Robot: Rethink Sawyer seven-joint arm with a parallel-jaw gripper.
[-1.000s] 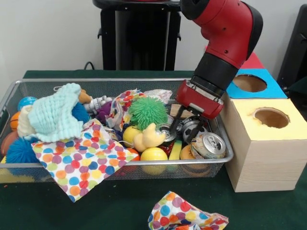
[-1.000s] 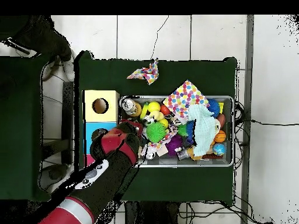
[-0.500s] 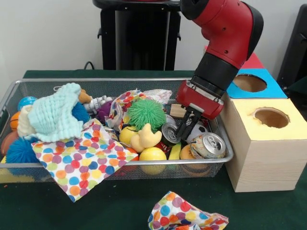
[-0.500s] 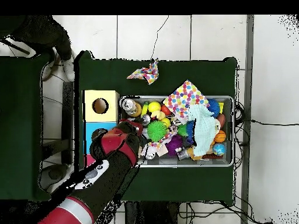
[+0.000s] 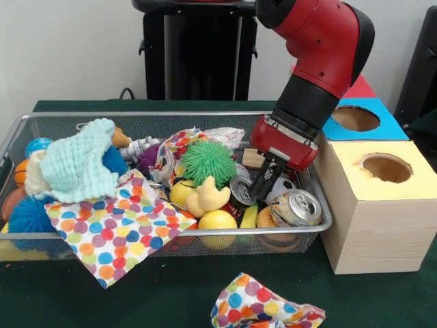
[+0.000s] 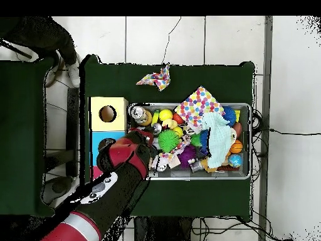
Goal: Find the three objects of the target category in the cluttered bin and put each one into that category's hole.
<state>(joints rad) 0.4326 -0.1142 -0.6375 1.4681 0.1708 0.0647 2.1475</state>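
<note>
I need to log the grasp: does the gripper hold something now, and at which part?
It holds nothing. The gripper is down among the clutter in the bin, beside a small can, but no hold shows.

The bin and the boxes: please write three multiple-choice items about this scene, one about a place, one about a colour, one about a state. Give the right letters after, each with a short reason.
1. Where does the gripper stand?
A. over the yellow box
B. in the bin's end beside the boxes
C. above the loose cloth on the table

2. What colour is the spiky ball in the middle of the bin?
A. green
B. red
C. white

3. How does the can by the bin's front rim lie?
A. upright, top upward
B. crushed flat under the cloth
C. on its side, top toward the camera

Answers:
1 B: the fingers reach down among the clutter at the end next to the yellow box.
2 A: the ball is bright green.
3 C: its round top with the pull tab faces the front camera.
</note>
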